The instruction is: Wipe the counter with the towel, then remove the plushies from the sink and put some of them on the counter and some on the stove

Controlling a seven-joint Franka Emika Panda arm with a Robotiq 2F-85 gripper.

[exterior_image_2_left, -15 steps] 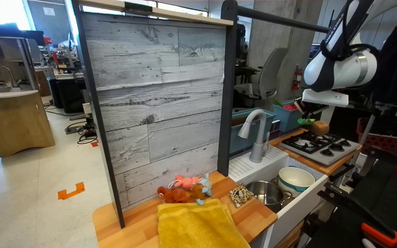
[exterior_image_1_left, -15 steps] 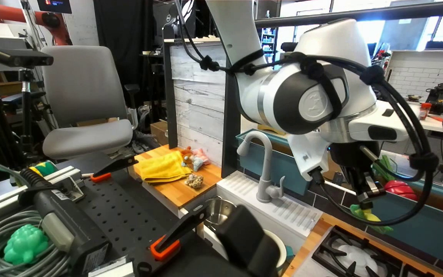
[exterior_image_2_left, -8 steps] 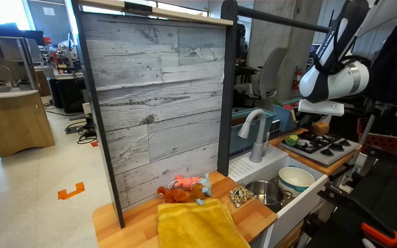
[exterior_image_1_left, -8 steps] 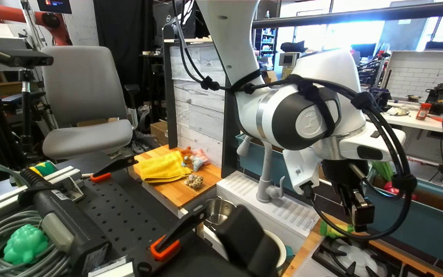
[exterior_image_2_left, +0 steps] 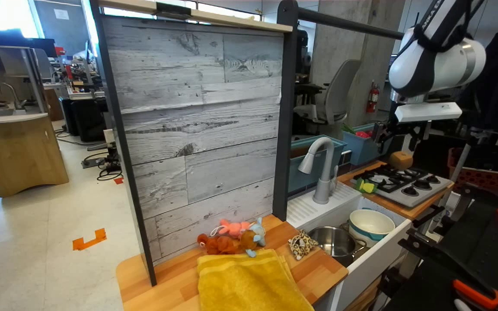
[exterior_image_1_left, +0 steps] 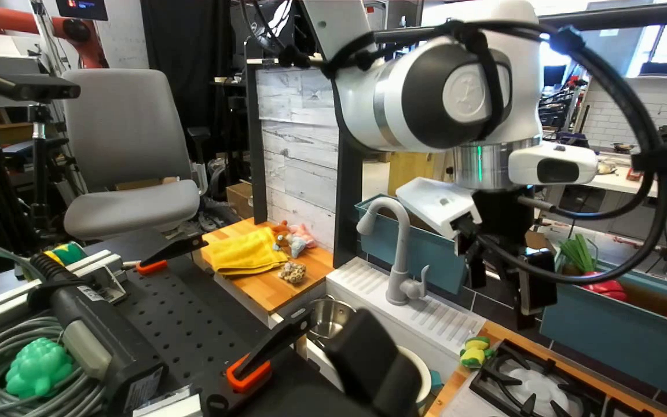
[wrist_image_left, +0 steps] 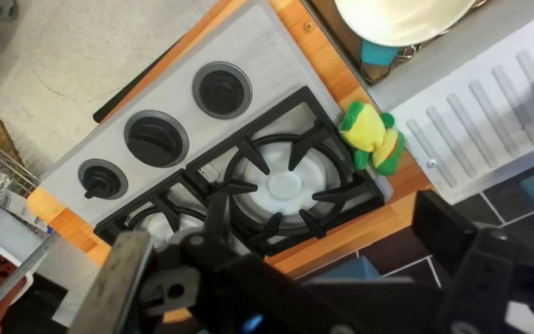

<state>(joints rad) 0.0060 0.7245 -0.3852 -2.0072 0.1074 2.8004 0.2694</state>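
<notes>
Light-brown counter [exterior_image_2_left: 180, 283] spans the near side, the yellow towel [exterior_image_2_left: 249, 280] in front and plushies [exterior_image_2_left: 234, 228] bunched behind it, likely to give it room; a spotted plushie [exterior_image_2_left: 302, 245] lies farther right, near the sink [exterior_image_2_left: 374, 255]. Beyond, a green-and-yellow plushie [wrist_image_left: 366, 132] rests on wooden edging [wrist_image_left: 329, 67] right at the stove [wrist_image_left: 257, 41], presumably its share, while the gripper [wrist_image_left: 325, 208] hangs above, jaws spread and holding nothing. Tap [exterior_image_2_left: 325, 172] at left and teal bins [exterior_image_1_left: 611, 336] behind hem the far side, so upward looks freest.
</notes>
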